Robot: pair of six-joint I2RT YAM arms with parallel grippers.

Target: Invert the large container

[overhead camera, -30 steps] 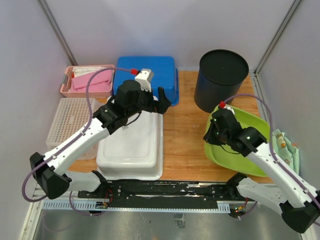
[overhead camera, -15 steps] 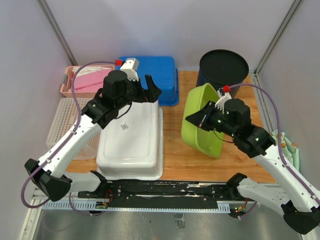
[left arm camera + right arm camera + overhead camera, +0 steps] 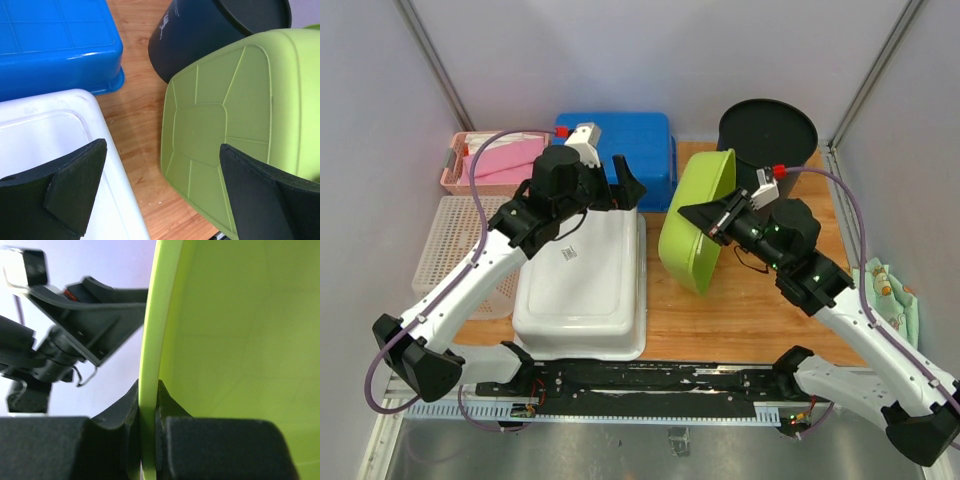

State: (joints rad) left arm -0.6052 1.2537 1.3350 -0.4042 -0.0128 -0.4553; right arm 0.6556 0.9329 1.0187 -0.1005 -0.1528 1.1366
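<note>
Green container [image 3: 692, 225] is tilted on edge between white tub [image 3: 585, 290] and black bin [image 3: 767, 130], with bare counter [image 3: 740, 320] in front. Right claw [image 3: 706, 223] clamps its rim. Left claw [image 3: 626, 184], spread wide, holds nothing above the tub.

Holds left gripper [image 3: 628, 185] spread wide, arm stretched forward; clamps right gripper [image 3: 148, 395] (one finger each side) on green tub [image 3: 685, 240] rim, wrist turned leftward.

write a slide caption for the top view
Right gripper holds the green tub by its rim, tipped on its side; left gripper hovers open beside it.
</note>
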